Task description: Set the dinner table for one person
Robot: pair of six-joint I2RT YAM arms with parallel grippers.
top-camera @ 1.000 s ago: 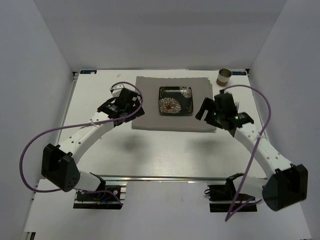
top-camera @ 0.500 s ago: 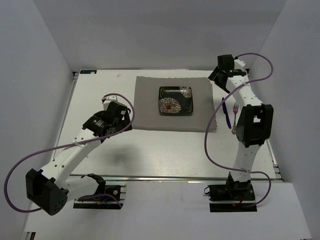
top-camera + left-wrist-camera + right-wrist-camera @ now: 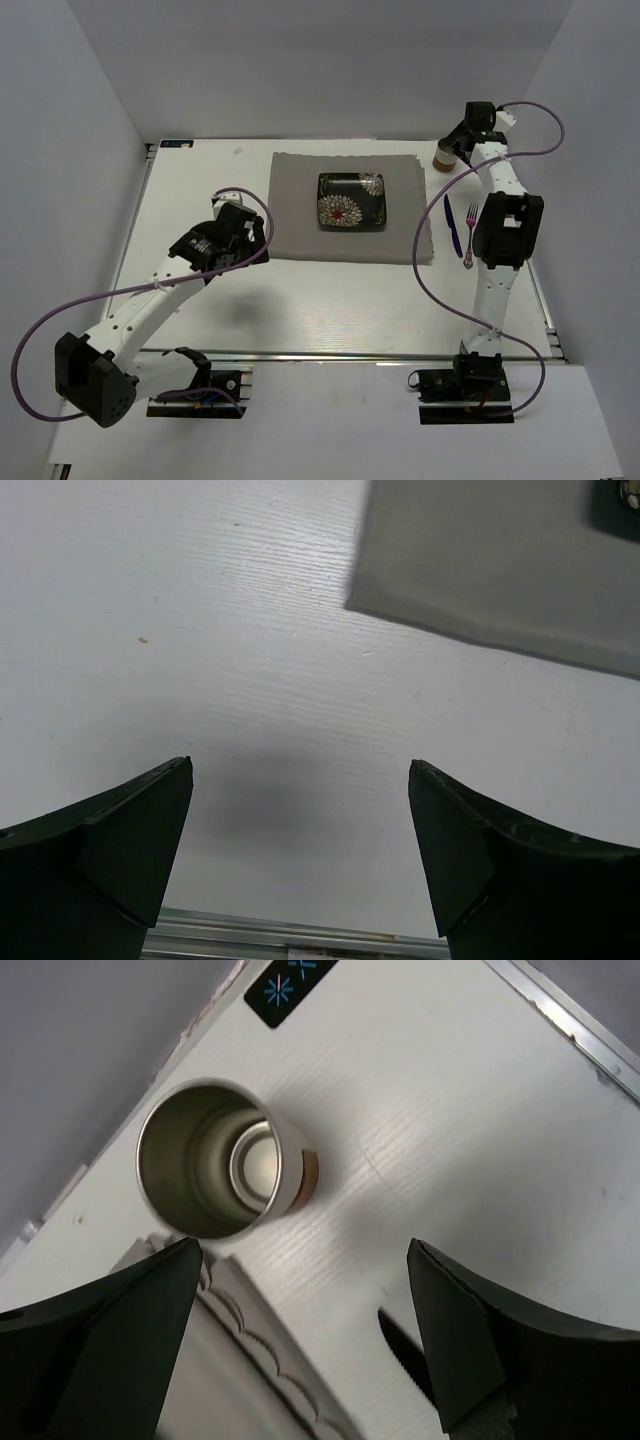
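The white dinner table carries a grey placemat with a black floral plate on it. A blue knife and a purple fork lie right of the mat. A steel cup stands at the far right corner. My right gripper hovers open just above and beside it. In the right wrist view the cup sits beyond the open, empty gripper. My left gripper is open and empty by the mat's near-left corner, also open in its wrist view.
A metal rail runs along the table's near edge and shows in the left wrist view. The knife tip and the mat's scalloped edge lie under the right gripper. Grey walls enclose the table.
The right arm has swung from the mat's right edge up to the far right corner over the cup, uncovering the knife and fork. The left gripper has drawn back from the mat's left edge.
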